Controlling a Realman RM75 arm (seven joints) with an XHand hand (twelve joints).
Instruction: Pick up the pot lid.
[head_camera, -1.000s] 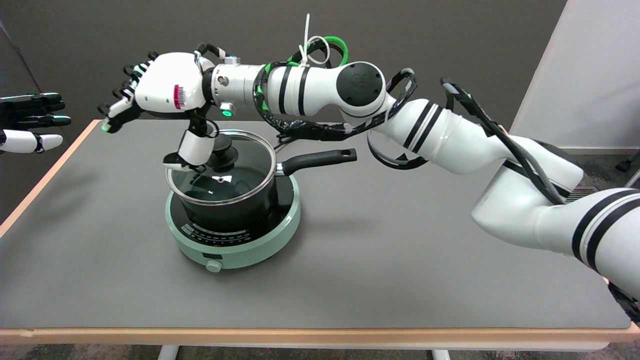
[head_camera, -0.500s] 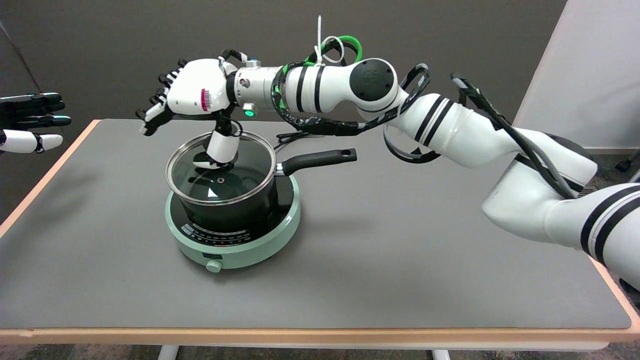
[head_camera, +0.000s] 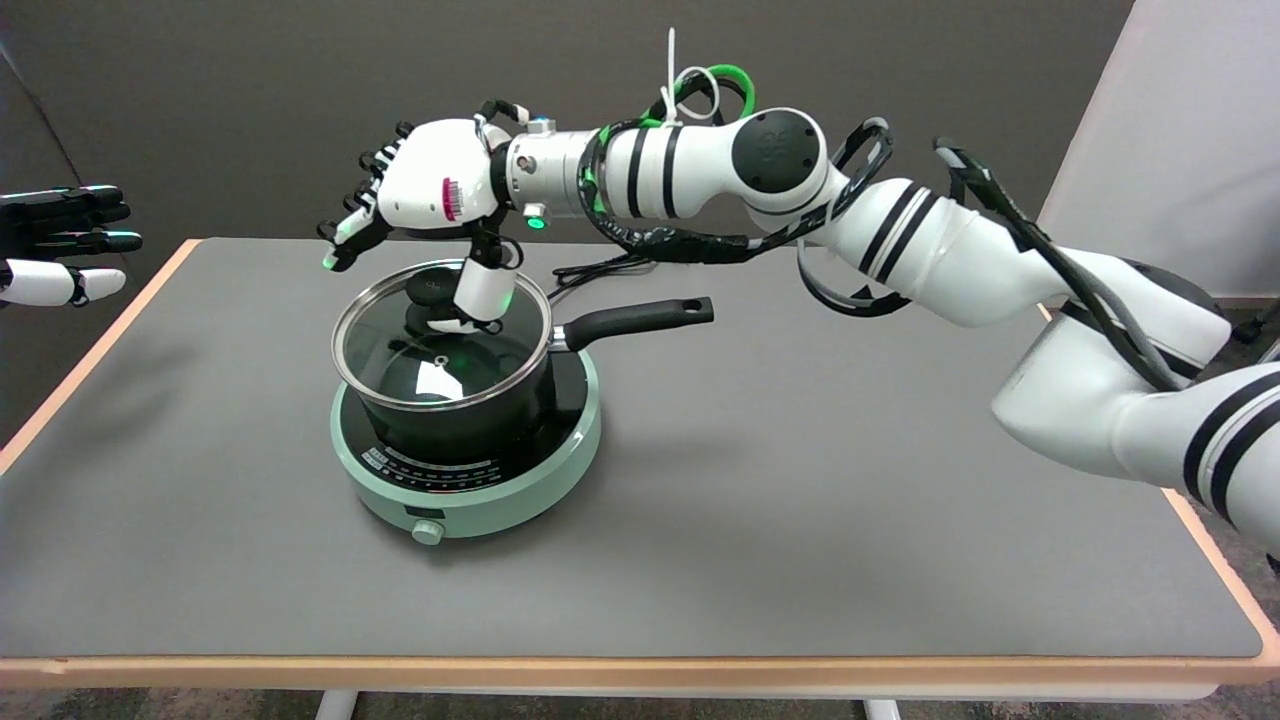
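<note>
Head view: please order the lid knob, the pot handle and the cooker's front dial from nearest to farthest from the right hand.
1. Lid knob: directly under the right hand.
2. Pot handle: to the picture's right.
3. Front dial: on the cooker's near edge, farthest.

Dark grey wall (head_camera: 250, 90) behind; white panel (head_camera: 1170, 130) right; grey table (head_camera: 750, 500), wood-edged.

Glossy glass pot lid (head_camera: 440, 345) with a metal rim; matt grey table (head_camera: 800, 520).
</note>
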